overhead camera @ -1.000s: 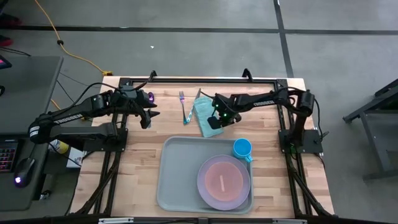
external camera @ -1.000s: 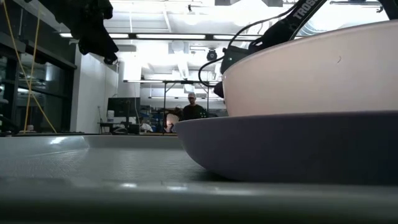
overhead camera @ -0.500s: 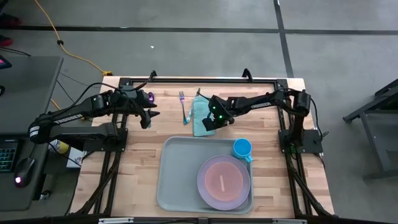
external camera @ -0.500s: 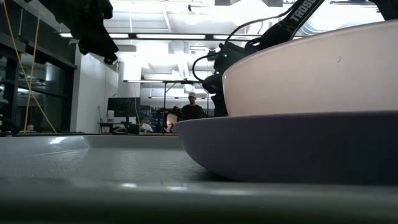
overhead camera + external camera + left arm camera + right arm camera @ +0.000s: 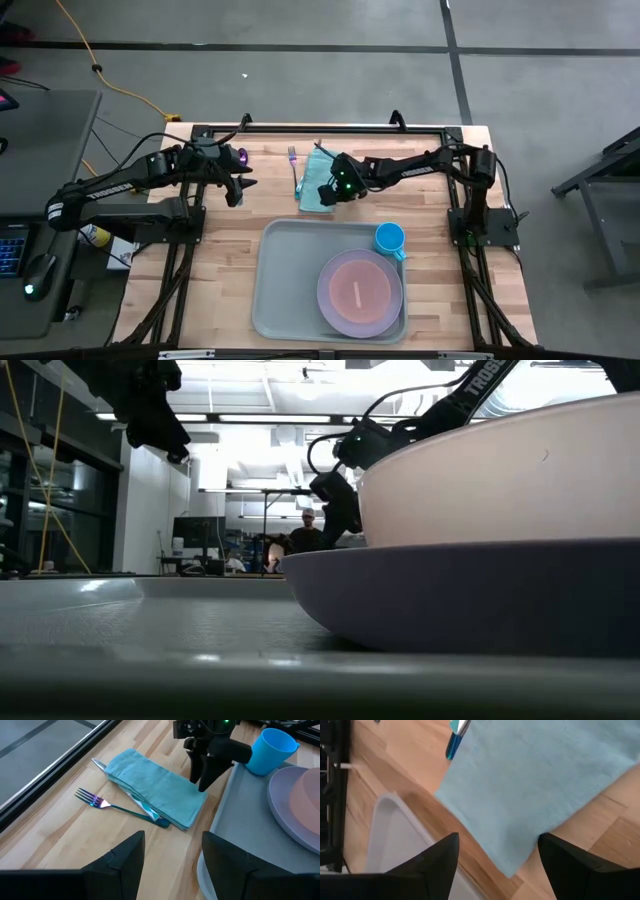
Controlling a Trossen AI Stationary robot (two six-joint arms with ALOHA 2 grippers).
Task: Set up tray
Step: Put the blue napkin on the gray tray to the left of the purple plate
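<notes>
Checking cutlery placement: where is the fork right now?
In the high view the fork lies on the bare table beyond the tray, just left of the napkin, which the right gripper hovers over.

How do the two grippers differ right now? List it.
The right gripper reaches over the teal napkin beside the fork, pointing down; the left gripper hangs over the table, by the purple spoon. The right arm is stretched far across the table; the left is less extended. Both are open and hold nothing.

Tray (image 5: 290,285) at table (image 5: 225,270) front edge; plate (image 5: 360,290), cup (image 5: 389,238) on tray's right half. Napkin (image 5: 316,185), fork (image 5: 295,172) behind tray, near back edge.
</notes>
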